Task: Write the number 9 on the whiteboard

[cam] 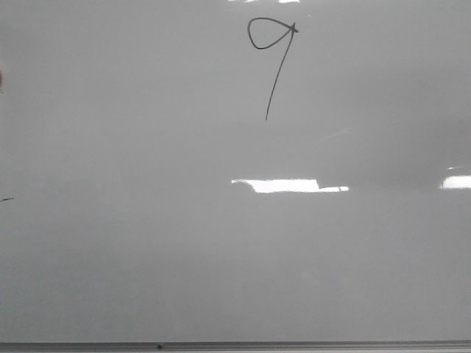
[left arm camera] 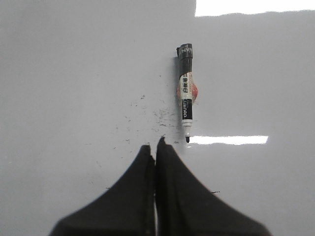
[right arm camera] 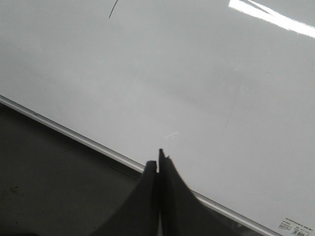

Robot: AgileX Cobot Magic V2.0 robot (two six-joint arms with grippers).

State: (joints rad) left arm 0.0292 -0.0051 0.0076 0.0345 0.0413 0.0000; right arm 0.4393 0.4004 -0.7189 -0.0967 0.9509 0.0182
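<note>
Left wrist view: the left black two-fingered claw [left arm camera: 156, 147] is seen clenched, its fingers pressed together with nothing between them, poised over the large glossy pale grey-white whiteboard [left arm camera: 74, 73]. A black-capped white marker pen [left arm camera: 185, 96] lies on the board just beyond the fingertips, apart from them, among small dark specks. The right black claw [right arm camera: 158, 160] is likewise clenched and empty, over the board's thin metal edge [right arm camera: 69, 132]. In the front view, the thin dark hand-drawn number 9 [cam: 274, 55] is found near the top of the picture.
</note>
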